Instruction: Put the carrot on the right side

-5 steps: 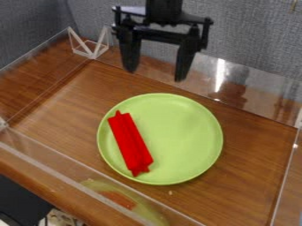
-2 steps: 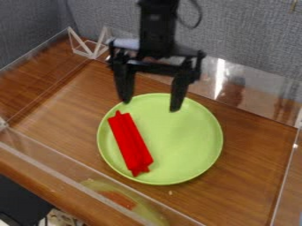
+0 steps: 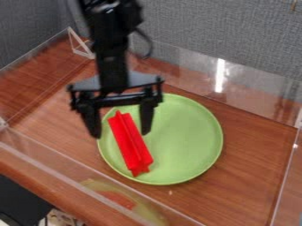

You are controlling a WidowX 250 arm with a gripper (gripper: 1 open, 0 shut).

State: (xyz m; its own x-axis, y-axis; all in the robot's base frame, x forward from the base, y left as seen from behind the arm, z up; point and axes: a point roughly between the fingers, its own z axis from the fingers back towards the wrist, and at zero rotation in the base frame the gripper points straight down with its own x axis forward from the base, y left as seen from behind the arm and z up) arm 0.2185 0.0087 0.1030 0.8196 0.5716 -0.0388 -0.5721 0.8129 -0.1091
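While the pincer (image 3: 118, 112) gapes — fingers straddling — the carrot (image 3: 130, 141) lies between.

A bright red carrot (image 3: 130, 141) lies on a lime-green plate (image 3: 189, 141), the gripper (image 3: 118, 118) and its arm are black, and the table (image 3: 253, 159) is reddish-brown wood grain with clear walls (image 3: 35, 53).

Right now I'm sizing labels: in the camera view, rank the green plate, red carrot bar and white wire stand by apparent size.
1. Green plate
2. Red carrot bar
3. White wire stand, farther back and partly hidden, so less sure
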